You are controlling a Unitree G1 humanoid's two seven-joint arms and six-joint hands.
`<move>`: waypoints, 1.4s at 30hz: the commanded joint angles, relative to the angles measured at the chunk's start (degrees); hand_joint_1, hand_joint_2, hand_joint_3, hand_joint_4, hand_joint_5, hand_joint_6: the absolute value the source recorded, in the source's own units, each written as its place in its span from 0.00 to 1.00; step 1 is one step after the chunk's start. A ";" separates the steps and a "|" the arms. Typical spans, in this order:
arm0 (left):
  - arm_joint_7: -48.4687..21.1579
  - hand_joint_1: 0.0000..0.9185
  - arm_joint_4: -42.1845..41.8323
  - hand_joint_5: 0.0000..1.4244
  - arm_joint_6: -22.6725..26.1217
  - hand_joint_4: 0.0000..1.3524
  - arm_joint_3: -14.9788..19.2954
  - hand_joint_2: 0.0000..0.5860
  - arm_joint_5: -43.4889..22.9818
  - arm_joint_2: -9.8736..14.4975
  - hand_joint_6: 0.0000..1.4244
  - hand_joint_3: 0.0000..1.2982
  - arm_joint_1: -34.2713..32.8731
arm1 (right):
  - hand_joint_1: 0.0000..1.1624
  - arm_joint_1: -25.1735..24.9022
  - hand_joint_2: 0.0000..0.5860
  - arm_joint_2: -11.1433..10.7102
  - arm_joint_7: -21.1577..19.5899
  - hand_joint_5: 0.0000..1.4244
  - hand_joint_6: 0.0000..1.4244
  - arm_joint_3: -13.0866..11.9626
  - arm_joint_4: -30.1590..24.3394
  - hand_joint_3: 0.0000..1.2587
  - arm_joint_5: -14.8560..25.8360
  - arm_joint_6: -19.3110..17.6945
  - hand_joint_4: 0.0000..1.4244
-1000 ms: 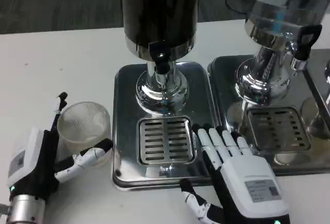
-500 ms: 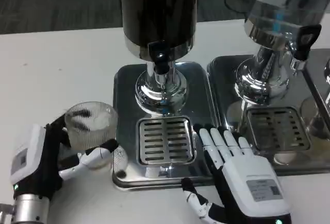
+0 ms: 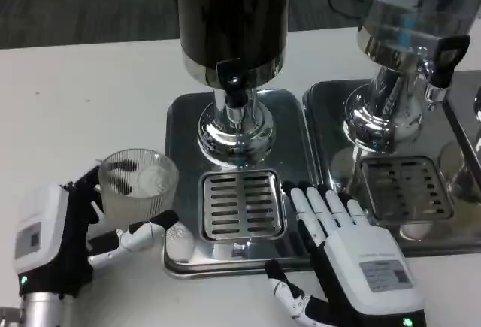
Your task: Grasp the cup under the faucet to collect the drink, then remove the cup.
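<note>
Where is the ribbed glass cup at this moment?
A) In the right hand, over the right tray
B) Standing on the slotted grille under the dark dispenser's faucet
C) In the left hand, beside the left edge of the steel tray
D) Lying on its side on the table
C: the left hand holds the cup upright just left of the steel tray, while the grille under the faucet is bare.
</note>
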 commanded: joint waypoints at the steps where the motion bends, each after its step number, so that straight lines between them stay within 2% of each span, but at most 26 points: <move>1: 2.98 0.50 -4.78 0.65 -1.04 0.50 0.20 0.26 1.09 0.47 0.70 0.41 0.37 | 0.23 -0.46 0.67 -0.20 0.11 0.00 0.00 -0.12 0.43 0.00 0.35 -0.16 0.00; 4: 2.07 0.50 -8.01 0.65 -1.10 0.50 0.27 0.25 1.11 0.08 0.70 0.41 0.49 | 0.23 -0.79 0.67 -0.05 0.67 0.00 0.00 -0.81 1.20 0.00 2.31 -0.39 0.00; 6: 0.84 0.50 -8.75 0.65 -1.10 0.50 -0.84 0.25 1.75 -0.53 0.70 0.41 -0.48 | 0.23 -1.13 0.67 -0.02 0.93 0.00 0.00 -1.02 1.73 0.00 3.37 -0.48 0.00; 12: -0.62 0.50 -7.56 0.64 -0.22 0.50 -5.15 0.24 4.66 -2.46 0.70 0.40 -2.93 | 0.23 -0.69 0.67 0.34 -0.40 0.00 0.00 -0.80 1.47 0.00 2.47 0.07 0.00; 19: 0.12 0.50 2.26 0.62 2.18 0.49 -9.54 0.23 6.98 -5.09 0.68 0.40 -9.25 | 0.23 -0.12 0.67 1.03 -0.37 0.00 0.00 -0.85 0.80 0.00 2.06 0.62 0.00; 26: 1.82 0.49 9.16 0.61 2.71 0.47 -12.89 0.21 7.70 -5.25 0.66 0.38 -12.99 | 0.23 0.96 0.67 1.42 -0.74 0.00 0.00 -0.82 -0.09 0.00 1.52 1.25 0.00; 30: 3.26 0.45 11.01 0.58 3.48 0.45 -14.97 0.16 8.11 -5.30 0.60 0.37 -13.33 | 0.23 1.14 0.67 1.32 -0.45 0.00 0.00 -0.90 -0.20 0.00 1.68 1.44 0.00; 38: 4.79 0.35 11.97 0.53 5.60 0.40 -17.43 0.18 7.90 -5.71 0.53 0.33 -13.03 | 0.23 1.38 0.67 0.78 0.09 0.00 0.00 -1.34 -0.73 0.00 2.20 1.33 0.00; 42: 3.80 0.30 12.18 0.51 6.45 0.39 -17.55 0.19 6.76 -6.14 0.50 0.31 -14.04 | 0.23 1.29 0.67 0.86 0.22 0.00 0.00 -1.57 -0.79 0.00 2.39 1.46 0.00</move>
